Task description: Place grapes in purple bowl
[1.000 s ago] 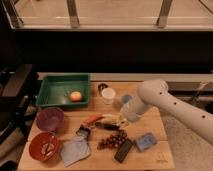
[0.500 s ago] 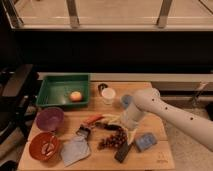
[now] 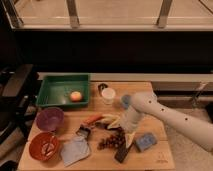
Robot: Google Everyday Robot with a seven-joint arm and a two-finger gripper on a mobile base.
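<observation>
The grapes (image 3: pixel 112 141) are a small dark reddish-purple bunch lying on the wooden table (image 3: pixel 155 159), at front centre. The purple bowl (image 3: pixel 50 119) stands at the table's left, apart from the grapes, and looks empty. My white arm reaches in from the right and bends down. My gripper (image 3: pixel 127 136) is low over the table, right beside the right end of the grapes. The arm's wrist hides part of the gripper.
A green bin (image 3: pixel 55 92) holding an orange fruit (image 3: pixel 75 96) stands at back left. An orange-red bowl (image 3: pixel 44 146), grey cloth (image 3: pixel 75 150), carrot (image 3: pixel 92 119), banana (image 3: pixel 111 120), black remote (image 3: pixel 122 153), blue sponge (image 3: pixel 144 142) and white cup (image 3: pixel 108 95) crowd the table.
My arm has moved down, bringing the gripper from higher up to just beside the grapes. The objects on the table have not moved.
</observation>
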